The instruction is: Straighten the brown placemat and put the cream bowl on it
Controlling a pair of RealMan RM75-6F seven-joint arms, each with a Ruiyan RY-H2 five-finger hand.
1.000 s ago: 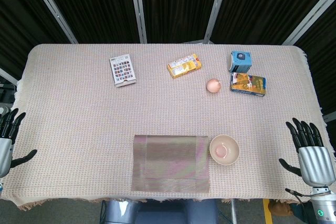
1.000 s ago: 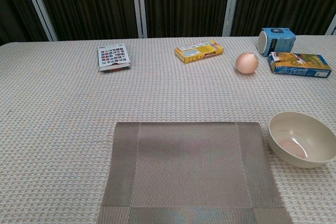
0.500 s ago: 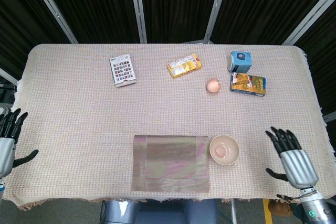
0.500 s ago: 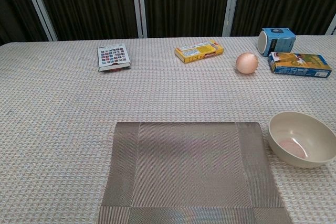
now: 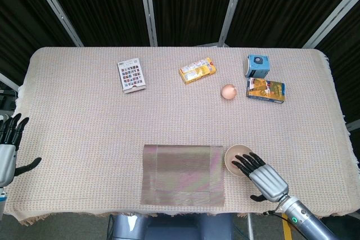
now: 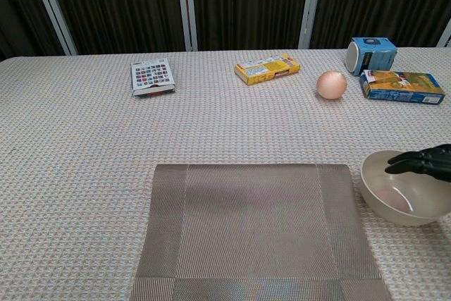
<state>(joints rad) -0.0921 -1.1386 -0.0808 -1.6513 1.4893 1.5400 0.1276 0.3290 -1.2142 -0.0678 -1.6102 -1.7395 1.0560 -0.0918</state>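
Note:
The brown placemat (image 5: 183,174) (image 6: 257,230) lies square to the table's front edge, near the middle. The cream bowl (image 5: 234,156) (image 6: 394,195) stands on the tablecloth just off the mat's right edge, upright and empty. My right hand (image 5: 260,175) (image 6: 421,162) hovers over the bowl's near right side with its fingers spread, fingertips (image 5: 243,162) above the bowl's inside; it holds nothing. My left hand (image 5: 8,150) stays at the far left table edge, fingers apart and empty. It does not show in the chest view.
At the back of the table lie a patterned card box (image 5: 131,75), a yellow box (image 5: 197,70), a round peach-coloured ball (image 5: 228,91), a blue-and-white box (image 5: 257,66) and a blue-and-orange box (image 5: 265,90). The woven tablecloth (image 5: 84,122) covers the whole table.
My right hand has swept left from the right table edge to above the bowl. The left hand, mat and bowl have not moved.

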